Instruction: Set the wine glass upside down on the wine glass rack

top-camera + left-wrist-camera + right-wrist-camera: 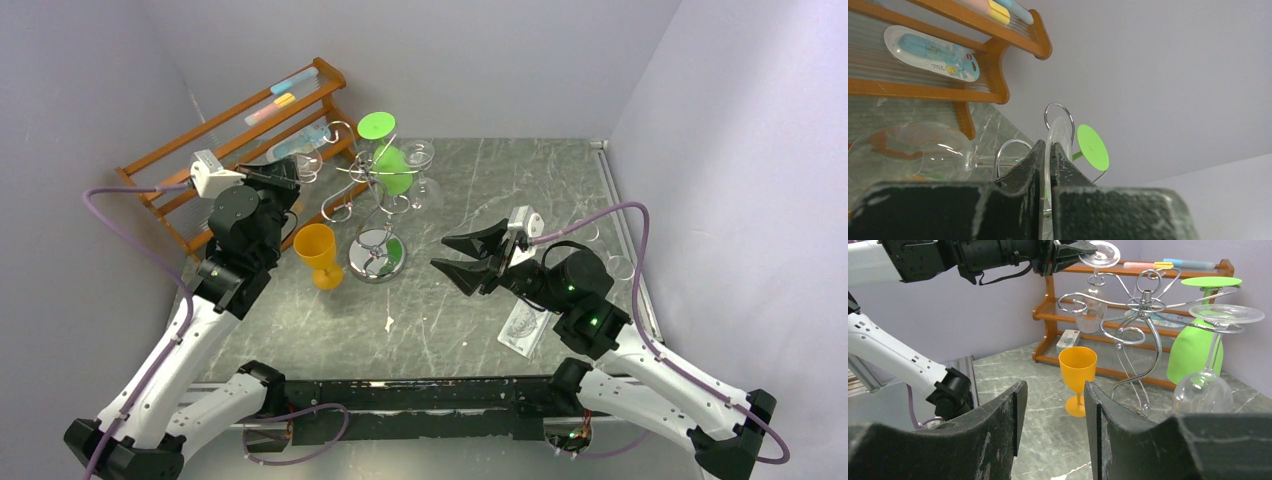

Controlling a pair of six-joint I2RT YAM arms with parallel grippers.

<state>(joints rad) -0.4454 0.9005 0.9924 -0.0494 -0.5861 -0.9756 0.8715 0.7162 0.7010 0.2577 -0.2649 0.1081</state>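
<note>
Lighting: bright, even and diffuse, from overhead. Shadows on the counter (pixel 450 310) are soft.
Glare: mirror highlights on the wine glass rack (pixel 376 260) base; white glints on the wine glass (pixel 933 152) bowl.
Focus: left end effector (pixel 1047 149) and right end effector (pixel 1054 387) are fairly sharp in the near foreground; backgrounds are sharp.

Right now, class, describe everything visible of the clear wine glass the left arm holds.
The clear wine glass looks transparent: round foot, slim stem, empty bowl. It hangs upside down, foot uppermost and pinched at its rim by the fingers of the left gripper, beside a curled arm of the wine glass rack. Whether it rests there is unclear.
</note>
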